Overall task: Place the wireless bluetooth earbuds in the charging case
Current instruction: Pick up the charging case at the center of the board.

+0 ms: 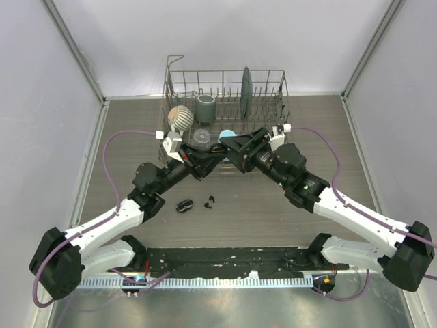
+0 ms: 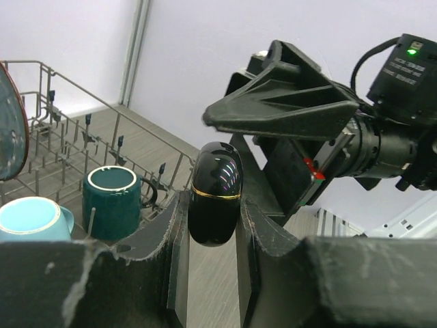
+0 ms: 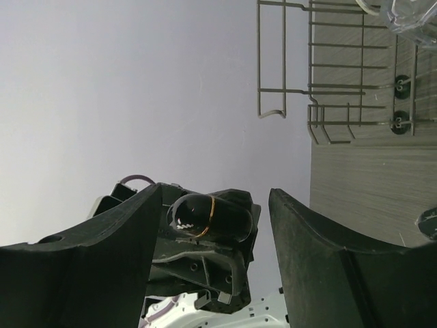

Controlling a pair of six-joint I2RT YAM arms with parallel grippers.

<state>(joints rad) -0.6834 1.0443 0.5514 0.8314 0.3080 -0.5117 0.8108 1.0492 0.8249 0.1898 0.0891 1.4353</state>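
Fingers (image 2: 172, 229) of the left gripper (image 2: 212, 229) are clamped on the lower half of the charging case (image 2: 215, 181). Its long axis stands upright before the right gripper (image 3: 215, 195), whose jaws stand open and empty about the free end. Down on the table (image 1: 273, 219), the earbuds (image 1: 209, 201) lie loose beside a dark oval object (image 1: 184, 205), nearer the left arm.

**Left wrist view.** Lower end of the case (image 2: 215, 188) is hidden between the fingers (image 2: 160, 239). The plate (image 2: 8, 126) and the pale blue cup (image 2: 31, 219) are cut by the left edge.

**Top view.** The case is visible where the left gripper (image 1: 203, 162) and right gripper (image 1: 231, 146) meet. The earbuds (image 1: 209, 201) are two small dark pieces.

**Right wrist view.** A clear container (image 3: 413, 17) is cut by the top corner. A dark thing (image 3: 430, 224) at the right edge cannot be identified.
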